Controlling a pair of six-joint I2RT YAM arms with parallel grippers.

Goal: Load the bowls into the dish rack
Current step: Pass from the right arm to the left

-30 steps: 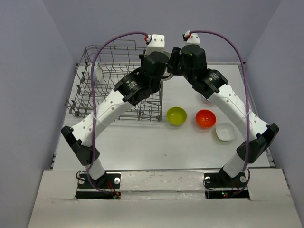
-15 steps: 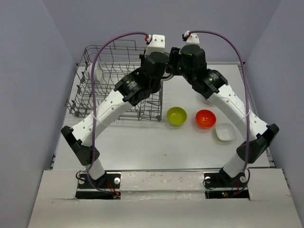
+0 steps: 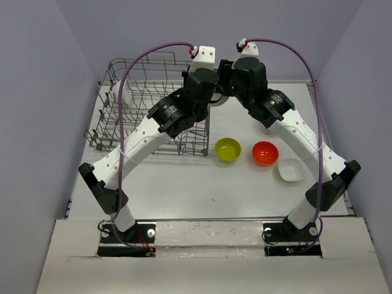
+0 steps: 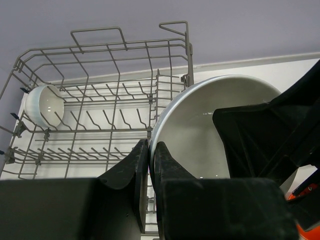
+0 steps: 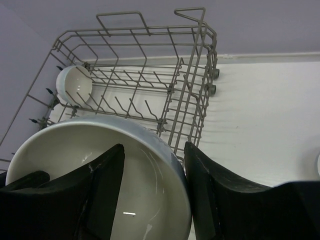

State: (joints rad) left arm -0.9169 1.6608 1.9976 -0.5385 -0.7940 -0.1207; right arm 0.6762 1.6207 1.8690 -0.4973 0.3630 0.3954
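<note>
- Handover of large white bowl [image 4: 200, 130] between the arms, judged to be the step in hand. The left gripper [image 4: 151, 148] pinches the bowl's rim, fingers pressed together on it. The right gripper [image 5: 155, 149] stands spread, one finger inside the wall and one outside, apparently clear of it.
- Dish rack [image 3: 142, 92] lies ahead and to the left of both grippers, with the held bowl just beside its right side wall. A small white bowl [image 4: 44, 105] sits at its far-left side.
- Next move, as judged: the right gripper backs off the rim. The left gripper then carries the bowl leftward over the raised side wire and lowers it between the tines.
- Top view shows a yellow-green bowl [image 3: 228, 149], a red bowl [image 3: 265, 152] and a white dish [image 3: 290, 169] on the table, back and right of the grippers. It hides both sets of fingers; the wrist views show them.
</note>
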